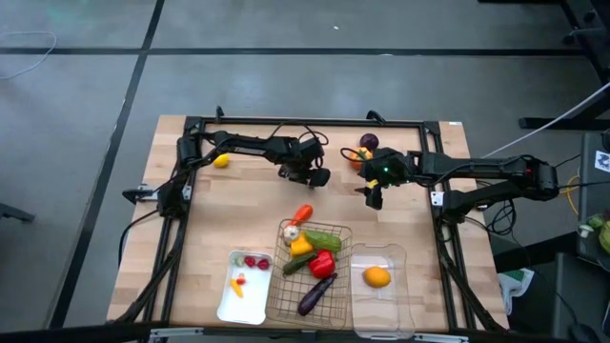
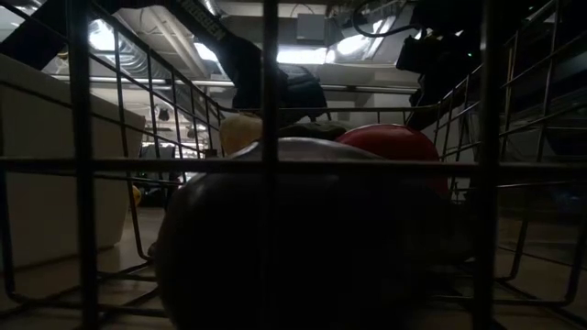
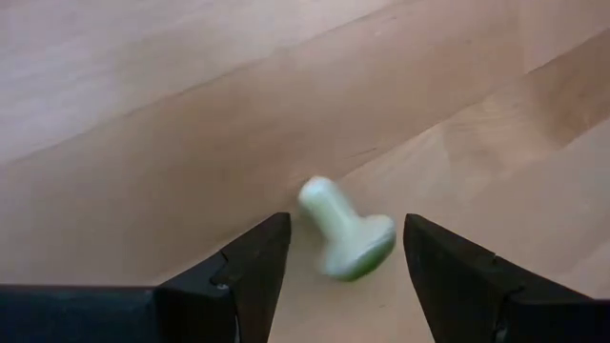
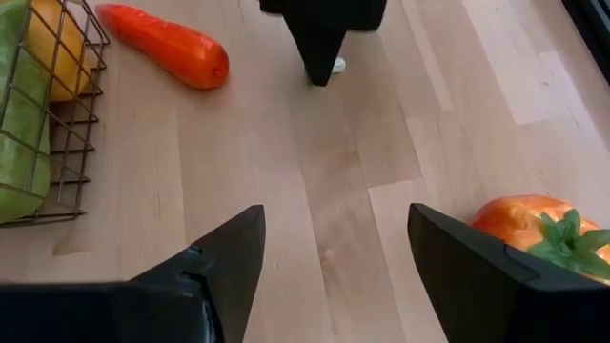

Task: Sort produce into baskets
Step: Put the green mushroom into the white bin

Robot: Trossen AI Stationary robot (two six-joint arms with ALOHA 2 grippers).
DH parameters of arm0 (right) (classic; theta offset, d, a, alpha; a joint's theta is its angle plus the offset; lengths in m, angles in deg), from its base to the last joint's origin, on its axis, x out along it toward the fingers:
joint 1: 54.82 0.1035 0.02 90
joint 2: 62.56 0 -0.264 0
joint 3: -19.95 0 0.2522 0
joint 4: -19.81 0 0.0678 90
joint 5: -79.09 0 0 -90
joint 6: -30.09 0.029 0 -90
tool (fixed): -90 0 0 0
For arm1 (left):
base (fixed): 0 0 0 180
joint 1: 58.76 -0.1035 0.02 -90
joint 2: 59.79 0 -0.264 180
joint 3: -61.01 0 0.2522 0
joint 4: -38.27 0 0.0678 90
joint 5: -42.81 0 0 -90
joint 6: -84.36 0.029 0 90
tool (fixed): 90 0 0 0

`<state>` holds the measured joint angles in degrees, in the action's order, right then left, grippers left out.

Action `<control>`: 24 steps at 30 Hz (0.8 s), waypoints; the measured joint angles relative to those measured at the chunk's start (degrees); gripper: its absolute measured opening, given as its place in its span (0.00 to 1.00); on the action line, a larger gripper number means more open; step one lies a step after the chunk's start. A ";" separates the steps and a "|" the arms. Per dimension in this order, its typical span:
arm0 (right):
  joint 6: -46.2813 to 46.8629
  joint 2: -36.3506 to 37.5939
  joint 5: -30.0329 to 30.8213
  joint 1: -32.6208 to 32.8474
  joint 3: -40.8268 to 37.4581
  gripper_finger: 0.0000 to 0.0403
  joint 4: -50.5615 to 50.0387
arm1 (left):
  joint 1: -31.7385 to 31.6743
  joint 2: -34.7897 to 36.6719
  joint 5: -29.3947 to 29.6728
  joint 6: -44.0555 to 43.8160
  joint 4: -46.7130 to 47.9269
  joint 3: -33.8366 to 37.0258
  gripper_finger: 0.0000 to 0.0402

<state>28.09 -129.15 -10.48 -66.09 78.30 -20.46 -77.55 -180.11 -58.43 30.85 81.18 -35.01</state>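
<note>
Your left hand [image 3: 338,252] hangs spread around a small pale-green mushroom-shaped piece [image 3: 343,229] lying on the wooden surface [image 3: 143,114]. It looks light, hard and slick, so pinch its stem. Your right hand [image 4: 334,248], also spread and empty, waits nearby, with the wire basket [image 1: 315,276] beyond.

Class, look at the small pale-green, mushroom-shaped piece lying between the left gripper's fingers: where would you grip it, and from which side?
Probably by the narrow stem, from straight above. The mushroom-shaped piece lies tipped on its side on the table, stem and wider cap both exposed. The left gripper is open and straddles it, so lowering and closing across the stem, just behind the cap, should hold it.
</note>
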 joint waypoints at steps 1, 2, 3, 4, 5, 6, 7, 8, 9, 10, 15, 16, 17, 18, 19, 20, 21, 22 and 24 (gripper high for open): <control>0.00 0.00 0.00 0.00 0.00 0.64 -0.01 | 0.00 -0.39 -0.01 -0.11 -0.45 -0.04 0.52; 0.00 0.00 0.00 0.00 0.00 0.64 0.00 | 0.04 -0.56 -0.02 -0.10 -0.96 -0.09 0.52; 0.00 -0.03 0.00 0.00 0.00 0.64 -0.10 | 0.07 -0.65 -0.02 -0.07 -0.96 -0.11 0.52; 0.00 -0.04 0.00 0.00 0.00 0.64 -0.21 | 0.09 -0.65 0.00 -0.09 -1.01 -0.11 0.52; 0.00 -0.03 0.01 0.00 0.00 0.64 -0.18 | 0.09 -0.66 -0.02 -0.15 -1.11 -0.09 0.52; 0.00 -0.04 0.00 0.00 0.00 0.64 -0.30 | 0.09 -0.67 0.00 -0.14 -1.11 -0.09 0.52; 0.00 -0.04 0.00 0.00 0.00 0.64 -0.50 | 0.09 -0.67 0.00 -0.11 -1.11 -0.09 0.52; 0.00 -0.04 0.00 0.00 0.00 0.64 -0.48 | 0.09 -0.67 0.00 -0.07 -1.14 -0.09 0.52; 0.00 -0.04 0.00 0.00 0.00 0.64 -0.49 | 0.09 -0.67 -0.02 -0.10 -1.14 -0.09 0.52; 0.00 -0.04 0.00 0.00 0.00 0.64 -0.60 | 0.14 -0.67 -0.01 -0.05 -1.14 -0.09 0.52; 0.00 -0.04 0.00 0.00 0.00 0.64 -0.59 | 0.39 -0.69 0.24 1.82 -1.00 -0.08 0.46; 0.00 -0.04 0.00 0.00 0.00 0.64 -0.57 | 0.39 -0.71 0.25 1.97 -0.96 -0.07 0.44; 0.00 -0.04 0.00 0.00 0.00 0.64 -0.58 | 0.37 -0.71 0.26 1.98 -0.95 -0.04 0.41; 0.00 -0.04 0.00 0.00 0.00 0.64 -0.59 | 0.37 -0.73 0.26 2.00 -0.94 -0.02 0.39; 0.00 -0.04 0.00 0.00 0.00 0.64 -0.59 | 0.37 -0.75 0.26 2.02 -0.94 -0.02 0.37; 0.00 -0.04 0.00 0.00 0.00 0.64 -0.59 | 0.37 -0.75 0.26 2.02 -0.92 -0.02 0.34; 0.00 -0.04 0.00 0.00 0.00 0.64 -0.59 | 0.37 -0.77 0.26 2.02 -0.94 -0.02 0.32; 0.00 -0.04 0.00 0.00 0.00 0.64 -0.59 | 0.37 -0.78 0.24 2.26 -1.02 -0.02 0.30; 0.00 -0.04 0.00 0.00 0.00 0.64 -0.59 | 0.39 -0.64 0.18 3.38 -1.07 -0.01 0.27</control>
<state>28.09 -129.19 -10.48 -66.09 78.31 -21.05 -77.15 -180.75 -58.25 34.23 80.11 -35.02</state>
